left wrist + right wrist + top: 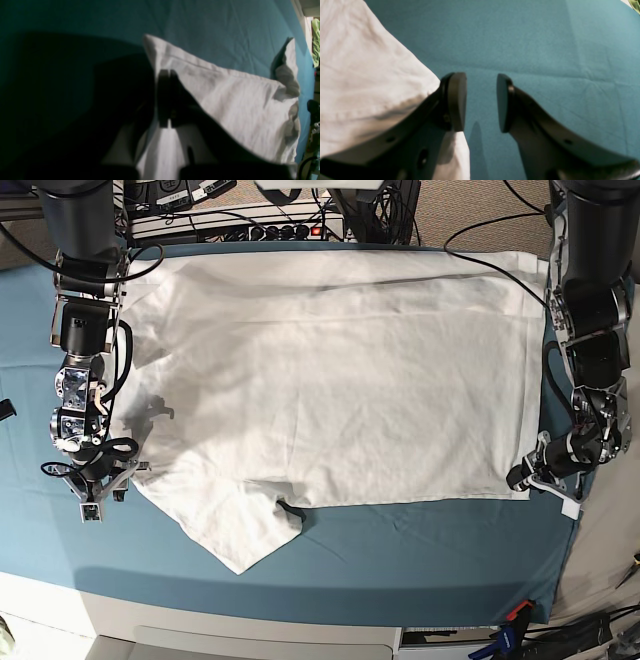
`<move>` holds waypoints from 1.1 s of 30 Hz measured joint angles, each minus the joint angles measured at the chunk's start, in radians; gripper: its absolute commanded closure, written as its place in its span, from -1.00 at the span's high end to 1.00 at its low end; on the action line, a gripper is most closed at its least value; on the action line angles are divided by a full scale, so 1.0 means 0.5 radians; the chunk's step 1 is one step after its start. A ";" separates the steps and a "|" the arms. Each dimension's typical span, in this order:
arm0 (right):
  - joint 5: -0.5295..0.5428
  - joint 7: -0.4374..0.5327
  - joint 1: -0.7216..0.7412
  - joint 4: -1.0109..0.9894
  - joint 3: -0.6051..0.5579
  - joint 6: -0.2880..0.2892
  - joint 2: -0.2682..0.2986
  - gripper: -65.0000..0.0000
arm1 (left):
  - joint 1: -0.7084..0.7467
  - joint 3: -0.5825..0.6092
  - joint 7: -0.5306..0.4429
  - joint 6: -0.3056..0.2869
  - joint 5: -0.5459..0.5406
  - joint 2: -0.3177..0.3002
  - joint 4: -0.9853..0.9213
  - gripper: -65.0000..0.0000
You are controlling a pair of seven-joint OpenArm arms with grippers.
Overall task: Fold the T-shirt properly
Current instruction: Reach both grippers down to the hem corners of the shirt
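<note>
Bench (350,600) under teal cloth (100,560), pale floor at 7 o'clock. Right gripper (481,102) at 9, jaws apart, nothing between. T-shirt (340,410) on the cloth, center to 12, white, wrinkled, flap sticking out at 7; left gripper (518,480) at 4, pinched on its corner.

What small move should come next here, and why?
Probably close the right gripper on the T-shirt, after nudging it slightly toward the fabric. Its jaws stand open with the shirt's edge beside one finger and only teal cloth between them, while the left gripper is already shut on the shirt's corner.
</note>
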 measured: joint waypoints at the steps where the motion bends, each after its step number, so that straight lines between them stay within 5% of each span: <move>1: 0.008 -0.009 0.000 0.000 0.000 -0.002 0.000 -0.36 | 0.001 0.000 0.000 0.000 0.000 0.000 0.001 -1.00; 14: 0.343 -0.158 0.045 -0.008 0.401 -0.011 0.012 -0.35 | 0.001 0.000 -0.014 -0.001 0.014 0.000 0.000 -1.00; 17: 0.414 -0.168 0.086 -0.192 0.481 0.063 0.027 -0.13 | 0.000 0.000 -0.014 0.000 0.010 0.000 0.001 -1.00; 22: 0.454 -0.076 0.121 -0.510 0.504 0.075 0.011 -0.02 | 0.000 0.000 -0.014 -0.001 0.007 0.000 0.000 -1.00; 28: 0.706 -0.151 0.133 -0.522 0.504 0.200 -0.014 -0.02 | 0.000 0.000 -0.018 -0.001 0.007 0.000 0.000 -1.00; 33: 0.706 -0.159 0.143 -0.521 0.504 0.211 -0.062 -0.02 | 0.001 0.000 -0.028 -0.001 0.007 0.000 0.001 -1.00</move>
